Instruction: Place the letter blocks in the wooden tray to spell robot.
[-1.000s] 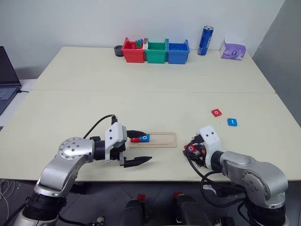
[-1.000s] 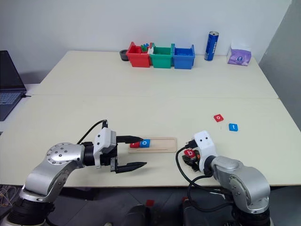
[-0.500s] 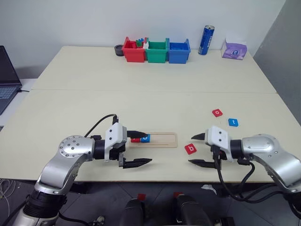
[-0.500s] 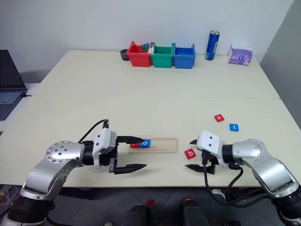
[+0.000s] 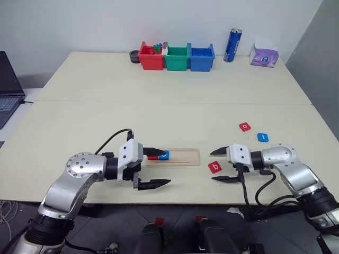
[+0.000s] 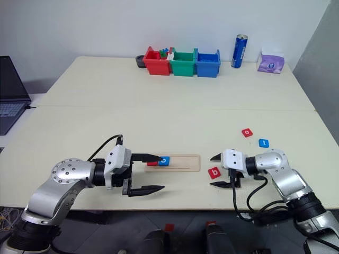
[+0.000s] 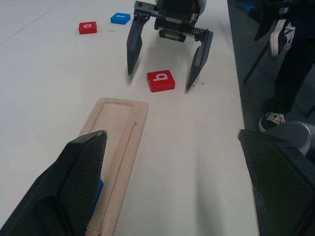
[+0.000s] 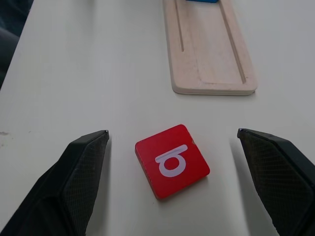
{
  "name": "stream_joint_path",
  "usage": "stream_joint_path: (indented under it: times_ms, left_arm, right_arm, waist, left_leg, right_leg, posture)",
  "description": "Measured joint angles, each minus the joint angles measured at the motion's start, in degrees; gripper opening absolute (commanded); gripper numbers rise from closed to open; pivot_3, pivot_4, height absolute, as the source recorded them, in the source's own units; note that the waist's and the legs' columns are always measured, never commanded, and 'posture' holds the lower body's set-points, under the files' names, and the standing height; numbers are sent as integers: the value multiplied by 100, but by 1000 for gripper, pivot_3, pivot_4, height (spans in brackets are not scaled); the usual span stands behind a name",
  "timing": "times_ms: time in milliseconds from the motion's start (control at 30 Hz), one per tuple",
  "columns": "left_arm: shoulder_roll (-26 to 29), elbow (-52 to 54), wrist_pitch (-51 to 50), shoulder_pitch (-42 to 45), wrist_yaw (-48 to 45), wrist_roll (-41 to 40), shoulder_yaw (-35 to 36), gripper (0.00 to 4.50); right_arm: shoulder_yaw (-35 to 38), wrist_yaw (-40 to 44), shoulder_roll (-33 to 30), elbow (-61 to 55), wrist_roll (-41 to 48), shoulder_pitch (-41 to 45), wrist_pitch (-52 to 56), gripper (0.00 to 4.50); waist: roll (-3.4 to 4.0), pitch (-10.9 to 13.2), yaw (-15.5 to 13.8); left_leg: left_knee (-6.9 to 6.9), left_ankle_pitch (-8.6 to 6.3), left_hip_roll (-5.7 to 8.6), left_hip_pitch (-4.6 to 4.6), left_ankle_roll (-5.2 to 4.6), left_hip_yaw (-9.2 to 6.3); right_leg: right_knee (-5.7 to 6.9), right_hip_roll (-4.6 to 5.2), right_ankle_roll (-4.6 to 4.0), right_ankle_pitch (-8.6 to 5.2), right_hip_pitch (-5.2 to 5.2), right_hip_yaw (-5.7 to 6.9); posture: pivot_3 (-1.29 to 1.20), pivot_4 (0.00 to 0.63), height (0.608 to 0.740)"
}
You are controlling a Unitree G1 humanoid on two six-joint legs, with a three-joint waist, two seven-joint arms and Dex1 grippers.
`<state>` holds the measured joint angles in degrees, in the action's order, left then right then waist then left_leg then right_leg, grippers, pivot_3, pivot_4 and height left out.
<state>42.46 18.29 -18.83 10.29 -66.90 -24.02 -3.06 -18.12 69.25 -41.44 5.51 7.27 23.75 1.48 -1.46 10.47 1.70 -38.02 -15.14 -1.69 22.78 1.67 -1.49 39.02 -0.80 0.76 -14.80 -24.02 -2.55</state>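
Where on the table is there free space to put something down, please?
Free: the wide middle between the wooden tray and the coloured bins. Crowded: the near edge, where both open grippers, left and right, the tray and the red b block sit.

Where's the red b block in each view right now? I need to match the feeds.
Left eye: red b block on the table, right of the wooden tray.
Right eye: same spot.
Left wrist: between the right gripper fingers.
Right wrist: centre, before the tray's end.
Shared landmark: the wooden tray.

Two letter blocks in the wooden tray, "b" block just right of it.
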Motion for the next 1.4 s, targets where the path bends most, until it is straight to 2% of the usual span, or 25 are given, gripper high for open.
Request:
stream_joint_path:
  times_ms: [67, 167, 400, 533, 667, 767, 900, 1000, 1100, 1233, 1400]
  left_arm:
    - [4, 2, 0, 1, 1, 0, 0, 4500]
    - [9, 2, -1, 1, 1, -1, 0, 4500]
    - [11, 38, -50, 1, 7, -7, 0, 4500]
    - [11, 39, -56, 1, 5, -8, 0, 4500]
    - [36, 40, -21, -103, 7, -20, 78, 4500]
    - [244, 59, -24, -560, 31, -96, 518, 4500]
    - [473, 231, -83, -1401, 183, -201, 1331, 4500]
    - [494, 435, -119, -1915, 368, -276, 1833, 4500]
    - [434, 554, -187, -2135, 587, -297, 2040, 4500]
    - [238, 789, -230, -2204, 905, -350, 2077, 4500]
    - [183, 921, -295, -2222, 1130, -426, 2080, 4500]
  right_arm:
    - [-4, 92, 33, 132, -12, 53, -45, 4458]
    - [-9, 229, 40, 332, -43, 160, -168, 3869]
    - [-5, 336, 113, 457, -39, 167, -237, 1455]
    - [13, 311, 140, 427, -32, 167, -98, 1457]
    - [259, 86, 222, -168, 251, 170, 729, 1457]
    - [457, -177, 418, -1045, 710, 255, 1724, 1457]
    - [284, -482, 884, -1464, 783, 460, 2292, 1457]
    - [18, -692, 1194, -1305, 610, 650, 2285, 1457]
    - [-161, -916, 1484, -884, 294, 896, 2151, 1457]
    - [-347, -1223, 1877, -187, -75, 1153, 1911, 1457]
    - [-446, -1265, 1931, 357, -382, 1212, 1660, 1457]
  waist:
    - [0, 0, 0]
    - [0, 0, 0]
    - [0, 0, 0]
    - [0, 0, 0]
    - [2, 1, 13]
    - [3, 2, 47]
    - [3, 2, 41]
    - [7, 4, 0]
    - [6, 3, -34]
    - [5, 3, -20]
    - [5, 3, -6]
  left_leg:
    - [0, 0, 0, -1, 0, 1]
    - [-1, 0, 0, -2, 0, -1]
    - [-2, 0, 0, -13, 0, 0]
    - [-2, 0, 0, -30, 0, -1]
    - [0, 0, -2, -29, 0, -2]
    - [6, 0, -13, -31, 0, -9]
    - [8, 0, -16, -30, 0, -17]
    - [6, 0, -13, -29, 1, -15]
    - [4, 0, -10, -29, 1, -10]
    - [3, 0, -8, -28, 1, -3]
    - [8, 0, -5, -28, 1, -4]
  right_leg:
    - [1, 0, -2, 1, 0, -1]
    - [1, 0, -1, 1, 2, 1]
    - [3, 0, -1, 0, 12, 0]
    - [2, 0, 2, -1, 29, 0]
    - [4, 0, 1, -1, 27, -1]
    - [4, -1, -4, -3, 25, 2]
    - [5, 0, -8, -12, 24, 5]
    - [4, 4, 4, -20, 25, 6]
    - [2, 16, 5, -19, 28, 9]
    - [1, 23, -11, -6, 27, 5]
    - [1, 21, -15, -4, 26, 7]
  posture:
    - [0, 150, 740]
    - [0, 150, 740]
    - [0, 150, 740]
    - [0, 150, 740]
    - [0, 150, 740]
    - [0, 150, 740]
    - [0, 150, 740]
    - [0, 150, 740]
    - [0, 150, 740]
    - [0, 150, 740]
    - [0, 150, 740]
